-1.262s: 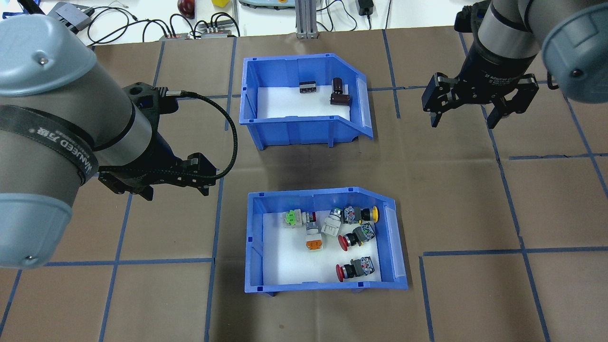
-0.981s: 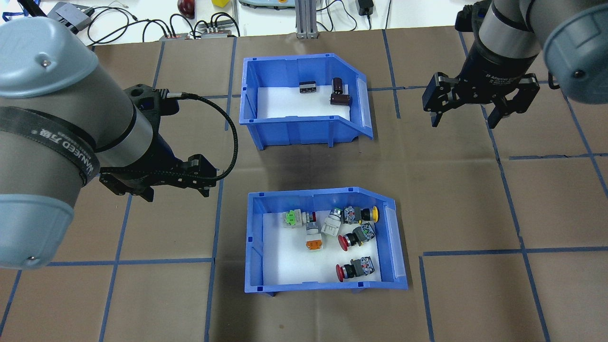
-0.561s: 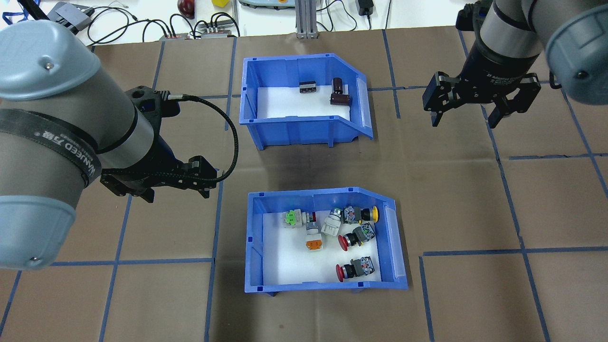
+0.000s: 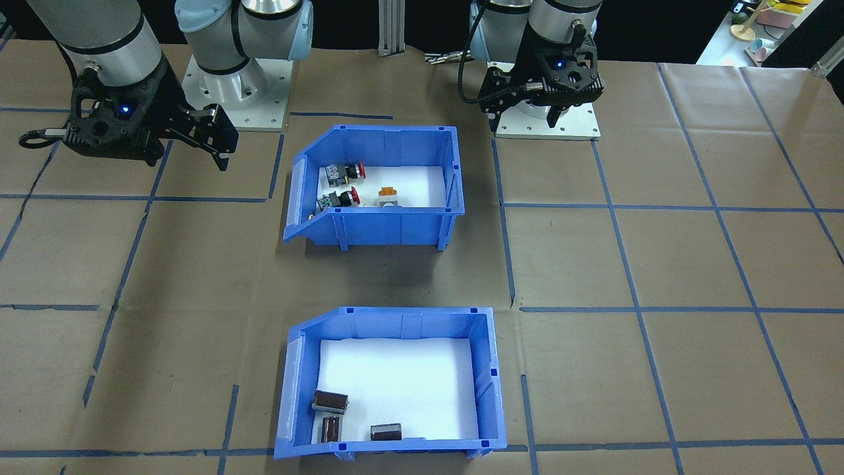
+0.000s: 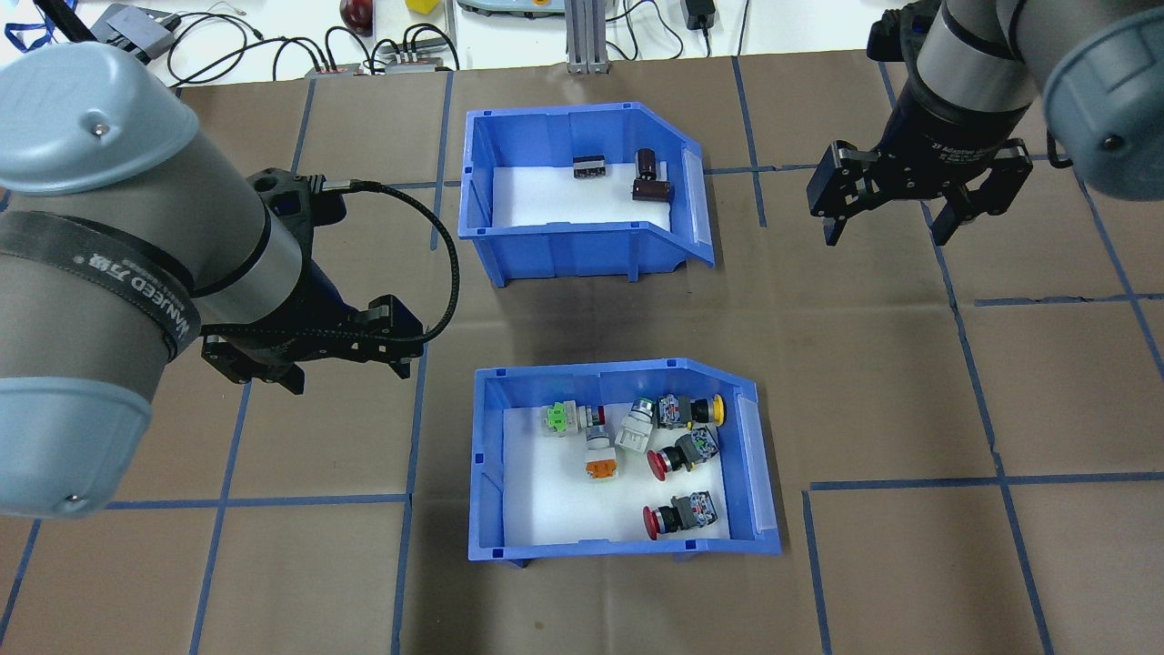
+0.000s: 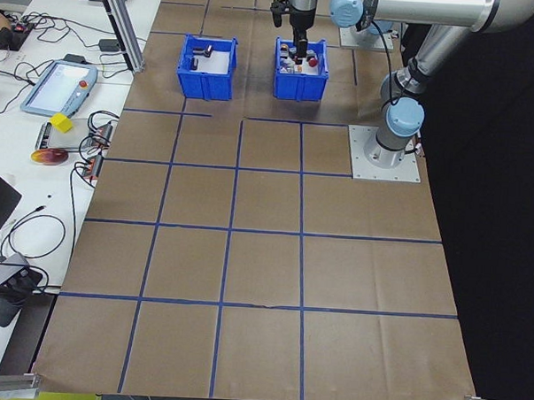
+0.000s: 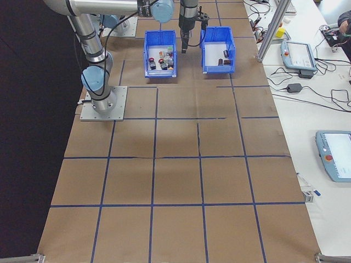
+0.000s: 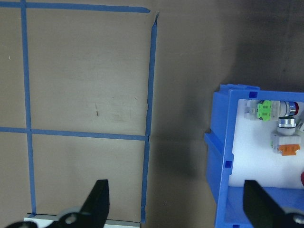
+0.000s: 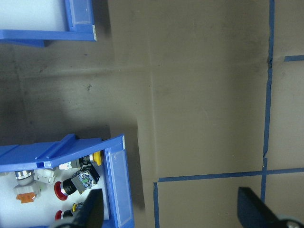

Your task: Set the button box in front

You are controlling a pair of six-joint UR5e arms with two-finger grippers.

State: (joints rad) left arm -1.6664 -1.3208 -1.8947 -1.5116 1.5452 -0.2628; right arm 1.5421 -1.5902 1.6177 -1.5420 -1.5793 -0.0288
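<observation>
The button box (image 5: pixel 487 473) is a blue bin with a white liner, holding red, orange, yellow and green push-buttons (image 5: pixel 668 462). It sits in the near-middle of the table, sloped end toward the right. In the front-facing view the button box (image 4: pixel 376 227) stands nearer the robot than the twin bin. My left gripper (image 5: pixel 350 373) hovers open just left of its far-left corner. In the left wrist view the left gripper (image 8: pixel 176 204) has bare paper between its fingers, and the button box (image 8: pixel 221 161) lies to the right. My right gripper (image 5: pixel 887 238) hangs open far to the right, empty.
The twin blue bin (image 5: pixel 564 250), with a few dark brown blocks (image 5: pixel 650 189), stands farther out on the table. Cables and power strips (image 5: pixel 364 55) lie on the white bench beyond the far edge, beside an aluminium post (image 5: pixel 587 36). Blue tape lines cross the brown paper.
My left arm has drifted slightly rightward and nearer, bringing its open gripper a little closer to the button box. The right gripper and both bins have hardly moved.
</observation>
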